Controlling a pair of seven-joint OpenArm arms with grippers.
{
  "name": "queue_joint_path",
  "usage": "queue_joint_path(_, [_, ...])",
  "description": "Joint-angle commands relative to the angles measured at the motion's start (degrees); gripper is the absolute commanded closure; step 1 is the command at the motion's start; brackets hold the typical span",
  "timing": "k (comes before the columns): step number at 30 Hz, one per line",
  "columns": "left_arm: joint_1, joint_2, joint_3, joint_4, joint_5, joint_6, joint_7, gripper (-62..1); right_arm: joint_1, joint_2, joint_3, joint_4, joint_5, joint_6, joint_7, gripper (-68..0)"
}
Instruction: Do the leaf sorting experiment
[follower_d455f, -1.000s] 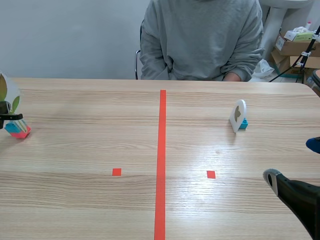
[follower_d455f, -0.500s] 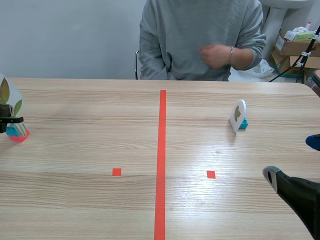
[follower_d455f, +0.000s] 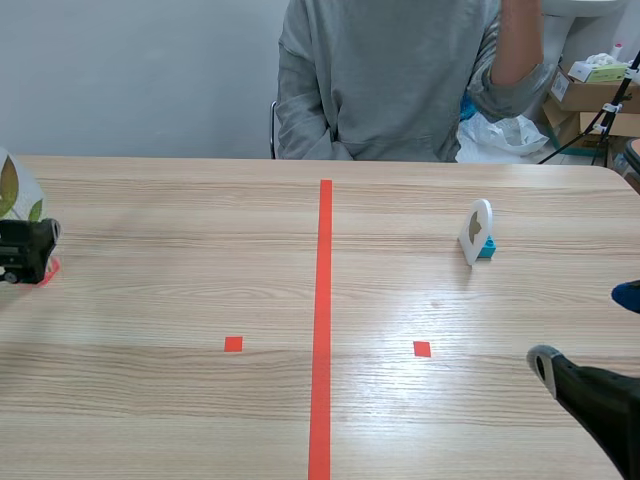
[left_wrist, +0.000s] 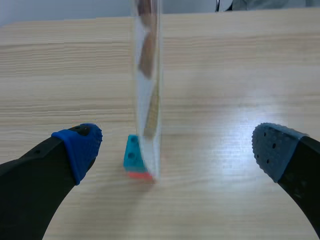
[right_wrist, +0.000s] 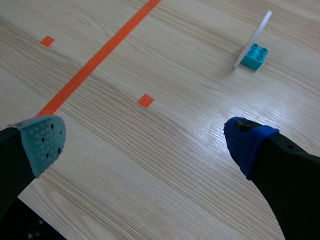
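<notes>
Left gripper (left_wrist: 176, 146) and right gripper (right_wrist: 146, 139) gape — thin, perhaps laminated leaf card (left_wrist: 148, 90) between left's

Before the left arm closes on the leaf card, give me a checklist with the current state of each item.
1. Left gripper open: ok.
2. Leaf card upright on its brick base, between the fingers: ok.
3. Card centred in the gap: not ok, it stands nearer one finger.
4. Right gripper open and far from this card: ok.
5. Person's arm raised, not over the card: ok.
</notes>
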Motion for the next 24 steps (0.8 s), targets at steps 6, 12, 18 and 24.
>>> queue_joint_path(6, [17.66,-2.08,-2.84,20.48,-0.35,0.02,0.24,-62.3,0.61,0.46,0.39,0.0,0.81,0.46,0.81,-66.3])
queue_joint_path(12, [34.4,-1.57,-2.84,38.42,-0.35,0.07,1.73,-62.3,0.61,0.48,0.39,0.0,0.81,0.46,0.63,-66.3])
queue_joint_path(18, [44.13,0.04,-2.84,51.63,-0.35,-0.48,4.37,-62.3,0.61,0.48,0.39,0.0,0.79,0.46,0.33,-66.3])
queue_joint_path(24, [50.18,0.0,-2.84,59.52,-0.37,-1.25,7.04,-62.3,0.61,0.48,0.42,0.0,0.81,0.46,-0.02,-66.3])
